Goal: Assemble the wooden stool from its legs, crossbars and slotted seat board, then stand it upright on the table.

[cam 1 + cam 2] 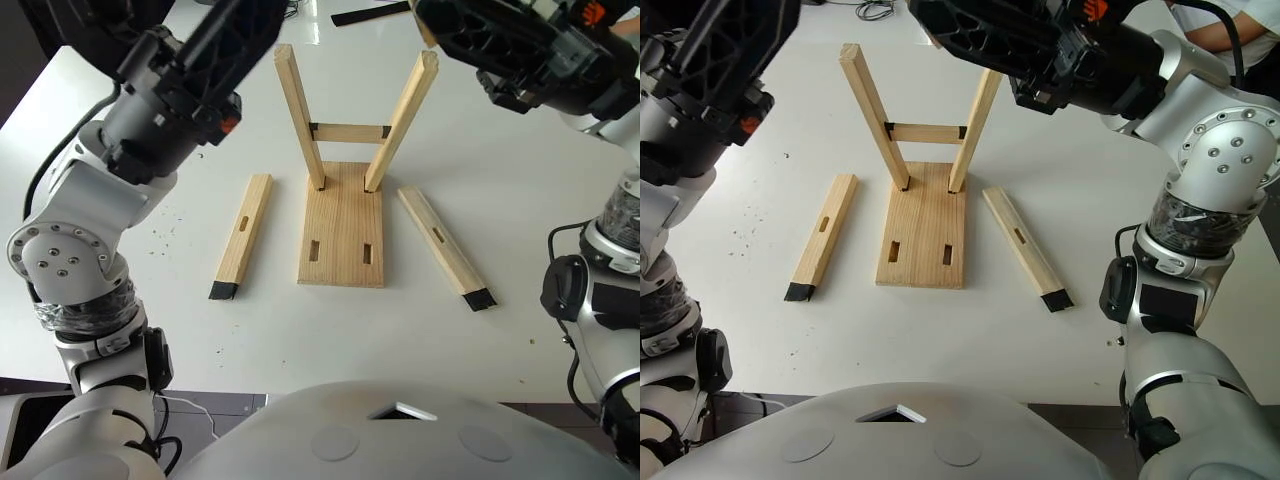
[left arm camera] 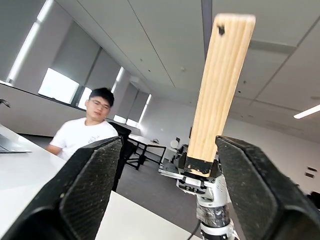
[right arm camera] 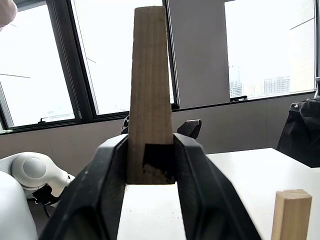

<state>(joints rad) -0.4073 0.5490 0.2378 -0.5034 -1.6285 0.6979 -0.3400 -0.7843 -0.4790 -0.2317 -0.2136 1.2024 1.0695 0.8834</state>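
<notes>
Board lies flat on the white desk, long axis running away from the robot; two legs are seated in its far slots; left standing leg and right standing leg lean apart toward their tops, making a V; crossbar spans between them partway up, dark at both ends where it meets the legs; the two near slots in the board are open. Left loose leg lies flat on the desk just beside the board's left edge, not touching it, black-tipped end toward the robot, one slot showing in its upper face; right loose leg lies likewise to the board's right, angled outward, black tip nearest the robot. Right gripper is up over the far side of the desk, close by the top of the right standing leg; contact with that leg cannot be told; its fingers are pinching a separate flat wooden piece, the held bar, clamped at an end that carries a black patch, the rest rising clear of the fingers. Left gripper is raised over the far left of the desk, well apart from the board; its fingers are spread wide with nothing between them; the held bar stands farther off beyond the gap.
</notes>
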